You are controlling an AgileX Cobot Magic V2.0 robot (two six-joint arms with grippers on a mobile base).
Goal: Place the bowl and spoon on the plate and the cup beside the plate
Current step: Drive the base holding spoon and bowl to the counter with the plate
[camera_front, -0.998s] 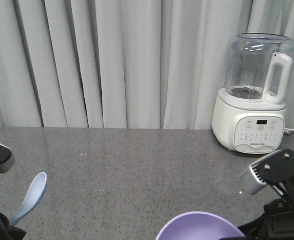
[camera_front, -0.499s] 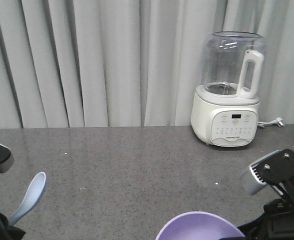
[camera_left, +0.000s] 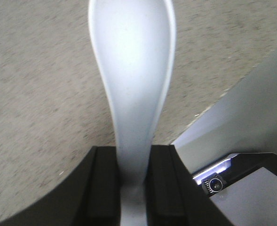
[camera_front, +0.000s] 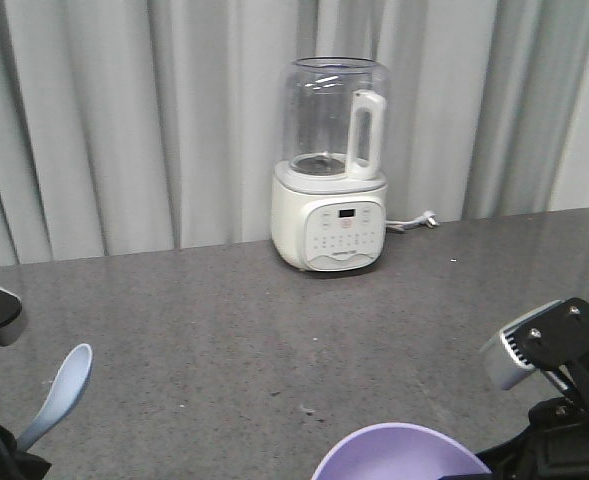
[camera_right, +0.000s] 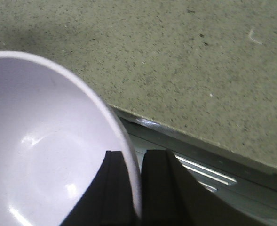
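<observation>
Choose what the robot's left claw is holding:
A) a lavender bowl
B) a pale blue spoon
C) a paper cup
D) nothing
B: in the left wrist view the left claw is pinching the handle of the spoon between its black fingers, while the bowl is held at its rim by the right claw.

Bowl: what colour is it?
The bowl is lavender purple, clearest in the right wrist view.
</observation>
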